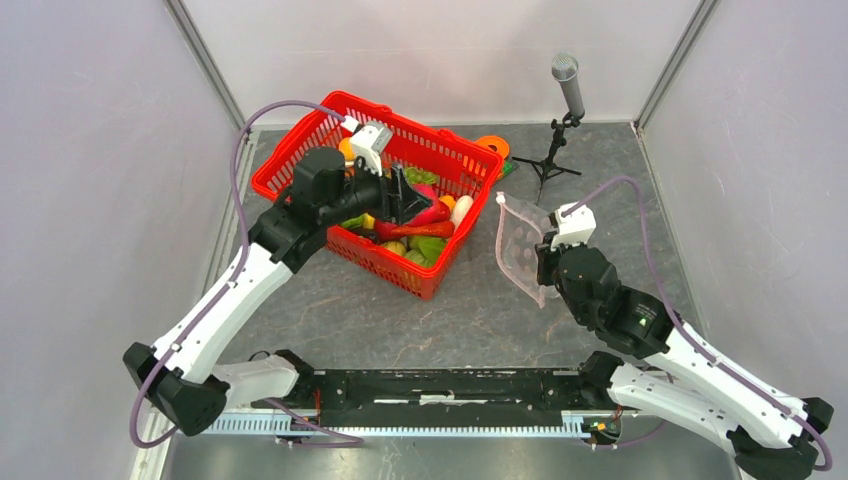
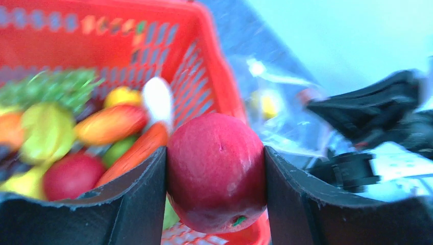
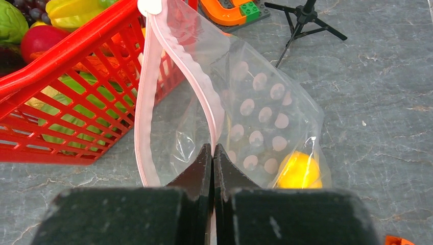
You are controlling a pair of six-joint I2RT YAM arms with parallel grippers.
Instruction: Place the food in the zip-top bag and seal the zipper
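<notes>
Zip-top bag (image 3: 255, 102) pinched in right fingers (image 3: 203, 171); left fingers (image 2: 155, 181) grip red fruit (image 2: 215, 171) above basket (image 1: 395, 265).

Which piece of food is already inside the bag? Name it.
The yellow fruit, low in the zip-top bag. The others lie in the red basket, bar a red fruit in the left gripper.

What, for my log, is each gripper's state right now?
Left gripper: shut on the red toy fruit.
Right gripper: shut on the zip-top bag, at its open rim.

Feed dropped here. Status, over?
Left gripper shut on glossy red round toy fruit over red mesh basket. Right gripper shut on pink zipper of clear dotted plastic bag, mouth open, yellow toy fruit inside.
</notes>
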